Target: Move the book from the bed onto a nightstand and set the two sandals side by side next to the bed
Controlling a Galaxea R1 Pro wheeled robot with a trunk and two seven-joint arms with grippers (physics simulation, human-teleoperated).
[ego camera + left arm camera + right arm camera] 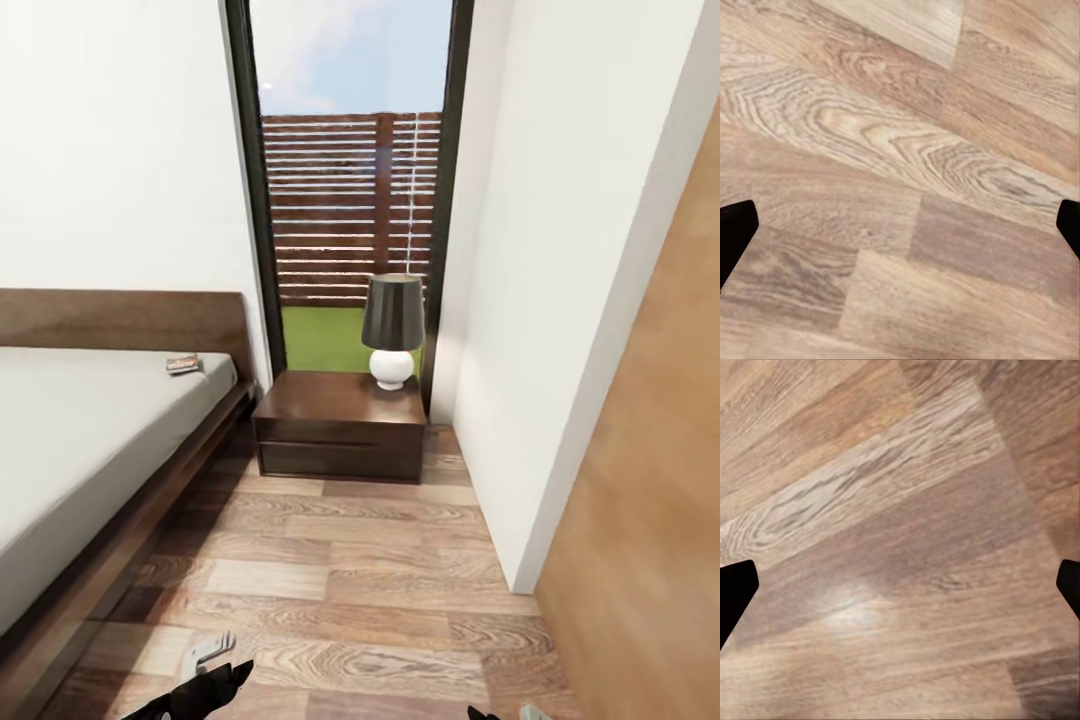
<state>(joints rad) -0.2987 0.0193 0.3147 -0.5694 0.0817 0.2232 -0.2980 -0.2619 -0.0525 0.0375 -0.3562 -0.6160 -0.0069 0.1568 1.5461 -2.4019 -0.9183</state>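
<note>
The book (183, 364), small and dark with an orange band, lies on the pale grey mattress of the bed (70, 440), close to the brown headboard. Right of the bed stands the dark-brown nightstand (330, 432) with one wide drawer. Its top carries a lamp (392, 328). The two sandals are out of view. My left gripper (900, 229) hangs open over bare plank floor, its black fingertips (735, 232) far apart. My right gripper (900, 592) is open too, with only floor between its fingertips (735, 589). Both arms sit low at the head view's bottom edge, well short of the bed's head end.
A tall dark-framed window (350, 200) stands behind the nightstand. A white wall corner (520, 400) and a light wooden panel (650, 480) close off the right side. A strip of wood-plank floor (340, 580) runs between bed and wall up to the nightstand.
</note>
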